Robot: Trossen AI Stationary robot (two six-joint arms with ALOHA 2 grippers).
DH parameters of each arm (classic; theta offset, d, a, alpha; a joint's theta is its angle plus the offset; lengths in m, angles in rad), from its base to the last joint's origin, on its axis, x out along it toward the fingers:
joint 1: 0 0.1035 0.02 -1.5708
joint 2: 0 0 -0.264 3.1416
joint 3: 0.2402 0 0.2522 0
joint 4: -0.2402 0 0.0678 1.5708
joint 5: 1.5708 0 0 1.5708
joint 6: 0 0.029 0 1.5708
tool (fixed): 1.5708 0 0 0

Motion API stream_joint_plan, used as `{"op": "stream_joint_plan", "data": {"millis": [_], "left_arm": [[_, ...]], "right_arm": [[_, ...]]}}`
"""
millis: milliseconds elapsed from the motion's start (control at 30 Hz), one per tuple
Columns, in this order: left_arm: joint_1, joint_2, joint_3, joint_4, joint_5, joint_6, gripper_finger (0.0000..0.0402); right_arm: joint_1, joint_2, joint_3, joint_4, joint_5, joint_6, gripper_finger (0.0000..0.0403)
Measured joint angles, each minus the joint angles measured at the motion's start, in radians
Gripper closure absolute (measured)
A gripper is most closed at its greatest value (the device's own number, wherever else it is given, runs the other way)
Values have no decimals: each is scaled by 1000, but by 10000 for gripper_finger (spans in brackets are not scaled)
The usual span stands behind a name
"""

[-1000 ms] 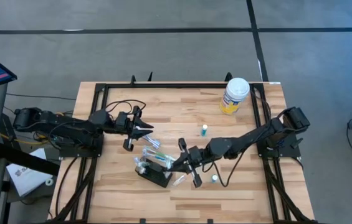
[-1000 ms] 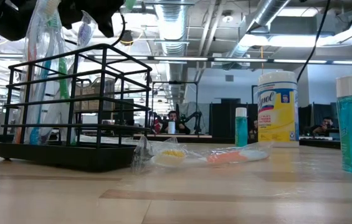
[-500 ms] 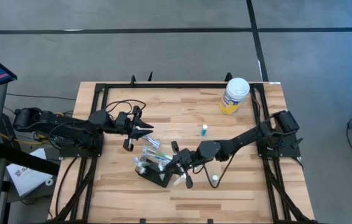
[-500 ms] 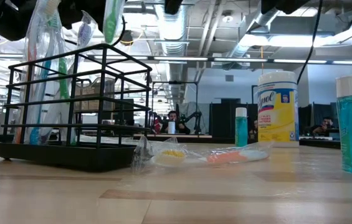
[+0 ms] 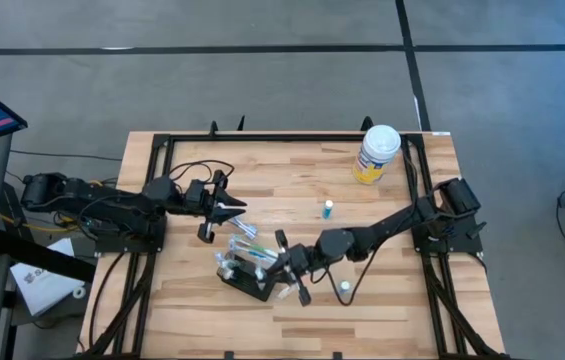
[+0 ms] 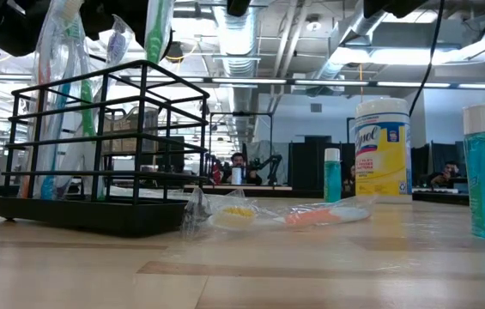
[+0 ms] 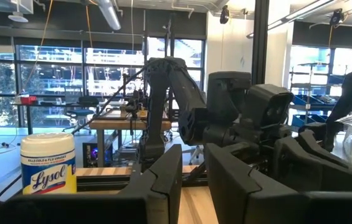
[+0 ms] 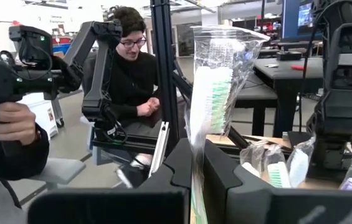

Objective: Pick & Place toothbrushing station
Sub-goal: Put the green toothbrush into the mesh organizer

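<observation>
One wrapped toothbrush (image 8: 210, 99) pinched in right gripper (image 5: 288, 272) above toothbrushing station (image 5: 245, 273); left gripper (image 5: 224, 208) narrowly parted, empty

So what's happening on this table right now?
The right gripper is shut on a wrapped green toothbrush, holding it over the black wire toothbrushing station, where other wrapped brushes already stand. The left gripper waits behind the holder with nothing visibly in it. More wrapped brushes lie on the table, close to the holder.
</observation>
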Motion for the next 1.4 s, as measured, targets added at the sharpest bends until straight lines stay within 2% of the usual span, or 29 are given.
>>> {"op": "stream_joint_plan", "data": {"millis": [367, 800, 1033, 1400], "left_arm": [[0, 0, 0, 0, 0, 0, 334], [0, 0, 0, 0, 0, 0, 334], [0, 0, -1, 0, 0, 0, 334], [0, 0, -1, 0, 0, 0, 334]], "right_arm": [[-2, 63, 6, 57, 2, -10, 399], [2, 71, 3, 17, 2, -37, 395], [-3, 146, 11, 87, 2, -44, 395], [-8, 147, 10, 63, 2, -68, 394]]}}
